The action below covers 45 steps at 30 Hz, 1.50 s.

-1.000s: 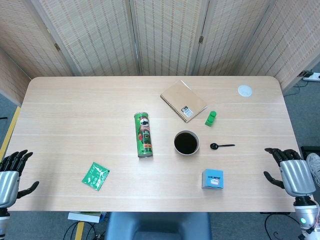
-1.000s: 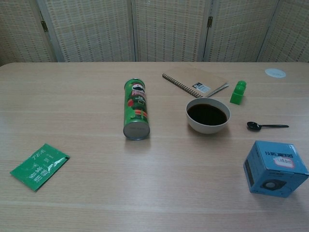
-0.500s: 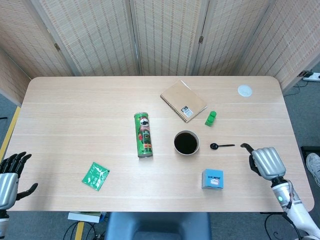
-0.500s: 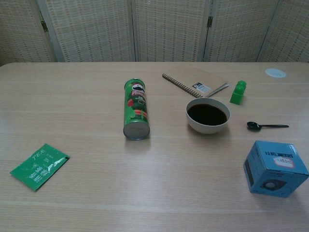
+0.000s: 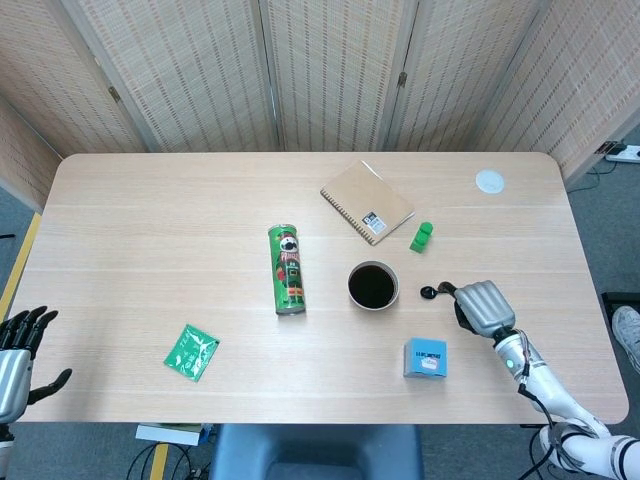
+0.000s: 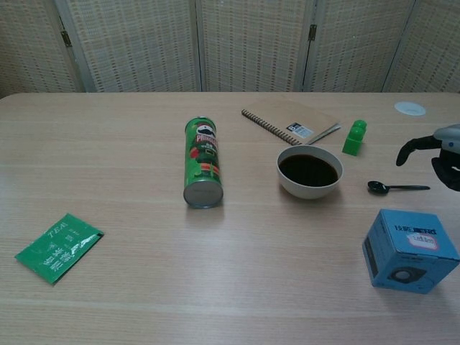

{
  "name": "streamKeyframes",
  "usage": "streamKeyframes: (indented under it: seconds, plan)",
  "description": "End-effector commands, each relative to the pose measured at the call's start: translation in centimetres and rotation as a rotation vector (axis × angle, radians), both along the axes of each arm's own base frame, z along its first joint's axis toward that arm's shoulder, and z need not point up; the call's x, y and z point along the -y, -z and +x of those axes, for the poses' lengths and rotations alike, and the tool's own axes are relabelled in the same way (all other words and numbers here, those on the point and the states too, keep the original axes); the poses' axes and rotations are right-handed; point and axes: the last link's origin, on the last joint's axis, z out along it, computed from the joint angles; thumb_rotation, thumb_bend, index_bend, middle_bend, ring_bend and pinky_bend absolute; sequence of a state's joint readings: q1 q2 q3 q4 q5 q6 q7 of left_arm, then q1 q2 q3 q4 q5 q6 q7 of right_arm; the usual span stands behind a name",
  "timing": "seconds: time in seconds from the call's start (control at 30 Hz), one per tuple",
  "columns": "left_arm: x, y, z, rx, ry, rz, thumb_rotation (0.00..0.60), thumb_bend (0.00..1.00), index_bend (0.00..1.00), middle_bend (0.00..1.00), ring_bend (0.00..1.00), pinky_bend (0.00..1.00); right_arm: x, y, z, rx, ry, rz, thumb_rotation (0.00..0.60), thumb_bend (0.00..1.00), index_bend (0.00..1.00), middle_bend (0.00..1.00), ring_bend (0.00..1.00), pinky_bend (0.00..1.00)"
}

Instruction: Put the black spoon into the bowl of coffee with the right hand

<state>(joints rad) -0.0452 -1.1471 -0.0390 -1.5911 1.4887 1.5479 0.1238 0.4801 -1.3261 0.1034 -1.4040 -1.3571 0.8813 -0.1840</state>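
The black spoon (image 5: 429, 292) lies flat on the table just right of the white bowl of coffee (image 5: 373, 286), its scoop end toward the bowl. In the head view my right hand (image 5: 483, 306) hovers over the spoon's handle end and hides most of the handle. The chest view shows the whole spoon (image 6: 394, 188) on the wood, with the right hand (image 6: 440, 152) above and to its right, fingers apart and holding nothing. The bowl (image 6: 310, 172) is full of dark coffee. My left hand (image 5: 16, 352) is open, off the table's near left corner.
A blue box (image 5: 425, 357) stands just in front of the spoon. A small green block (image 5: 422, 236) and a brown notebook (image 5: 367, 201) lie behind the bowl. A green crisp can (image 5: 288, 270) lies left of the bowl, a green tea packet (image 5: 191, 351) near left, a white lid (image 5: 489, 181) far right.
My right hand has moved in from the table's right edge, leftward and forward, until it is over the spoon's handle. The spoon, the bowl and the left hand have stayed put.
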Motion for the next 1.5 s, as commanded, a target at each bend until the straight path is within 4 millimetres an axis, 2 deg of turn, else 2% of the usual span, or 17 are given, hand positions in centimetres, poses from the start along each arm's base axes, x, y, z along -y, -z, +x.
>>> streamKeyframes:
  seconds: [0.03, 0.43, 0.7, 1.0, 1.5]
  plan:
    - [0.0, 0.0, 0.0, 0.0, 0.0, -0.002, 0.6, 0.23, 0.17, 0.14, 0.12, 0.17, 0.3, 0.6, 0.1, -0.003, -0.001, 0.011, 0.6, 0.97, 0.27, 0.94, 1.0, 1.0]
    - [0.1, 0.0, -0.2, 0.001, -0.005, -0.003, 0.6, 0.23, 0.17, 0.14, 0.12, 0.17, 1.3, 1.5, -0.6, -0.031, 0.02, 0.016, 0.6, 0.97, 0.27, 0.94, 1.0, 1.0]
    - [0.2, 0.0, -0.2, 0.002, -0.007, -0.003, 0.6, 0.23, 0.17, 0.14, 0.12, 0.17, 2.0, 2.8, -0.7, -0.055, 0.023, 0.041, 0.6, 0.97, 0.27, 0.95, 1.0, 1.0]
    - [0.4, -0.1, -0.3, 0.001, -0.008, 0.003, 0.6, 0.23, 0.17, 0.14, 0.12, 0.17, 2.2, 4.2, -0.6, -0.061, 0.022, 0.073, 0.6, 0.97, 0.27, 0.94, 1.0, 1.0]
    - [0.5, -0.1, -0.1, 0.003, -0.006, 0.006, 0.6, 0.23, 0.17, 0.14, 0.12, 0.17, 1.8, 4.9, -0.7, -0.077, 0.009, 0.107, 0.6, 0.97, 0.27, 0.94, 1.0, 1.0]
